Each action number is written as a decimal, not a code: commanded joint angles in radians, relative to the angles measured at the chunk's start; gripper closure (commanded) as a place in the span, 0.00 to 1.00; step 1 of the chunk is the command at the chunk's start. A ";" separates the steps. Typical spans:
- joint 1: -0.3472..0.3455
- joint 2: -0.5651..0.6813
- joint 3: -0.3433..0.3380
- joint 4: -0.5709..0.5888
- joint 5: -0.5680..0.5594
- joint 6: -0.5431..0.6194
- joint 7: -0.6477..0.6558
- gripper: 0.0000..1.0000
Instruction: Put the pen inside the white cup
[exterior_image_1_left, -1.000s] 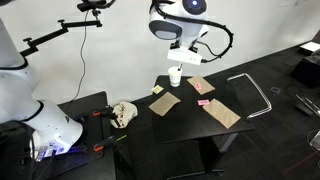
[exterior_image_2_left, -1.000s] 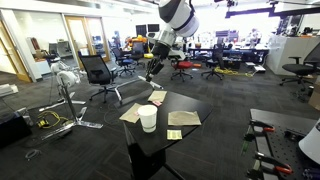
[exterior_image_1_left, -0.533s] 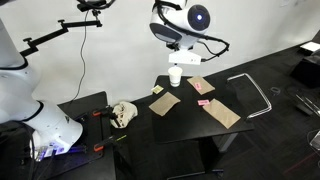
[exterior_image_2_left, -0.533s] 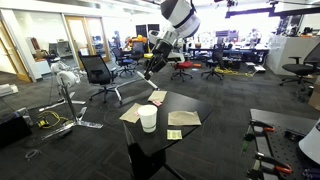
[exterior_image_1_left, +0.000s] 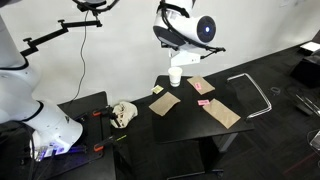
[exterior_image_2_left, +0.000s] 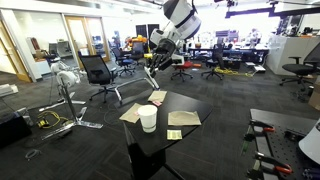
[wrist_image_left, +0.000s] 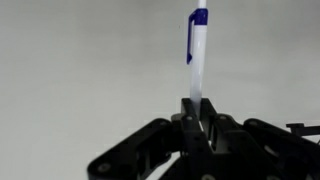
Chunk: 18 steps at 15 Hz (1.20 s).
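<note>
The white cup (exterior_image_1_left: 175, 75) stands upright at the far edge of the black table (exterior_image_1_left: 190, 125); it also shows near the front of the table in an exterior view (exterior_image_2_left: 148, 118). My gripper (wrist_image_left: 198, 108) is shut on a white pen with a blue clip (wrist_image_left: 197, 45), which sticks straight out from the jaws. In both exterior views the gripper (exterior_image_1_left: 180, 52) (exterior_image_2_left: 156, 60) hangs high above the table, close over the cup in one of them. The pen (exterior_image_2_left: 150, 76) points down and slants. The cup is out of the wrist view.
Several brown paper pieces (exterior_image_1_left: 165, 103) (exterior_image_1_left: 221, 113) and two small pink notes (exterior_image_1_left: 204, 102) lie on the table. A pale crumpled object (exterior_image_1_left: 123, 112) sits on the dark floor. A metal frame (exterior_image_1_left: 255, 92) and an office chair (exterior_image_2_left: 98, 72) stand nearby.
The arm's upper joints have turned and the gripper with the pen has shifted slightly. The pen stays held. The cup and papers have not moved.
</note>
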 joint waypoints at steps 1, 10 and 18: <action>0.004 0.045 -0.019 0.050 0.027 -0.100 -0.141 0.97; 0.020 0.108 -0.037 0.075 0.065 -0.218 -0.308 0.88; 0.016 0.144 -0.046 0.088 0.124 -0.163 -0.331 0.97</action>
